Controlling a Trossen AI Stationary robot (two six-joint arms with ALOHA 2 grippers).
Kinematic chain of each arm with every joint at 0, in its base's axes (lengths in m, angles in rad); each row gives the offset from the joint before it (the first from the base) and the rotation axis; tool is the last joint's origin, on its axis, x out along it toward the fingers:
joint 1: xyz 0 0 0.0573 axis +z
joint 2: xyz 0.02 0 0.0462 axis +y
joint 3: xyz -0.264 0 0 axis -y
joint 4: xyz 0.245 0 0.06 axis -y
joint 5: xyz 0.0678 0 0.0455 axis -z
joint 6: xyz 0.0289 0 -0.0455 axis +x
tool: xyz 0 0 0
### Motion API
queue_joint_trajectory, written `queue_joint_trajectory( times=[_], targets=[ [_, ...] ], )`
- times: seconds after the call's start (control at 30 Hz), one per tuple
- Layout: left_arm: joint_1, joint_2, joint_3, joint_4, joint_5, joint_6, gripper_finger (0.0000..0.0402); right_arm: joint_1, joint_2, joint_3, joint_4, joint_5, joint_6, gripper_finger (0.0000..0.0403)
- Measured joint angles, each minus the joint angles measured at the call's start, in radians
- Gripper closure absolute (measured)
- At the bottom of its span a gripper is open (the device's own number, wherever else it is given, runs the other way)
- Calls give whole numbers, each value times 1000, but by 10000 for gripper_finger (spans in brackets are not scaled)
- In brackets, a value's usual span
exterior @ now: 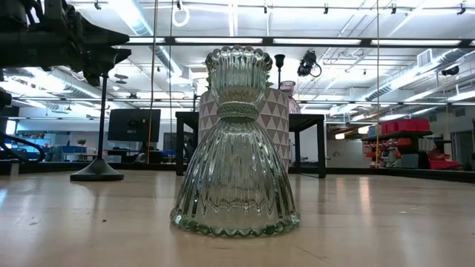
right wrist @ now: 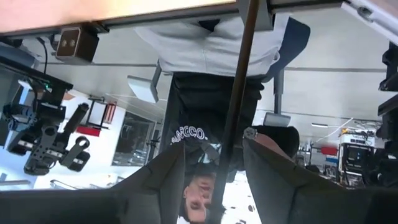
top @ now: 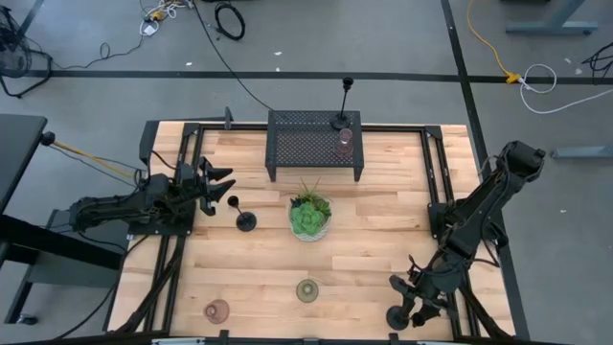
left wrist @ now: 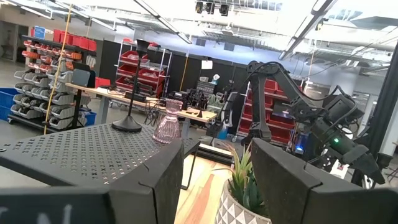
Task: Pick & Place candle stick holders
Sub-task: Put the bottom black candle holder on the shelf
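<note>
One black candle stick holder (top: 342, 120) and a pink glass cup (top: 345, 142) stand on the black mesh rack (top: 306, 144). A second black holder (top: 244, 220) stands on the table by its round base. A greenish glass cup (top: 307, 289) and a pink one (top: 217, 310) rest near the front edge. At the near right corner my right gripper (top: 404, 299) is open around the thin stem (right wrist: 239, 93) of a third holder, whose round base (top: 396, 319) shows beside it. My left gripper (top: 222, 184) hangs open at the table's left. My right gripper has the holder's thin stem (right wrist: 231, 140) between its open fingers, which lie across it. The stem runs close beside one finger (right wrist: 273, 177); I cannot tell whether it touches. The base end lies outside the wrist view.
A green plant in a patterned bowl (top: 310, 216) stands mid-table between the rack and the glass cups. In the low view the greenish cup (exterior: 236, 148) fills the foreground. A person (right wrist: 205, 118) sits just beyond the table's near right edge.
</note>
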Motion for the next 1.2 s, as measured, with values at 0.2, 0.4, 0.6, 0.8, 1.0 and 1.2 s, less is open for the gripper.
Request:
queue_joint_trajectory(
  times=[0.2,0.4,0.6,0.8,1.0,1.2],
  targets=[
    [0,0,0,0,0,0,211,-3,31,0,44,-20,2,239],
    [0,0,0,0,0,0,211,-3,37,0,80,-46,17,239],
    [0,0,0,0,0,0,211,-3,48,0,93,-64,23,256],
    [0,0,0,0,0,0,211,-3,48,0,94,-63,23,302],
    [0,0,0,0,0,0,211,-3,48,0,95,-64,22,365],
    [0,0,0,0,0,0,211,-2,48,0,100,-64,21,386]
  ],
)
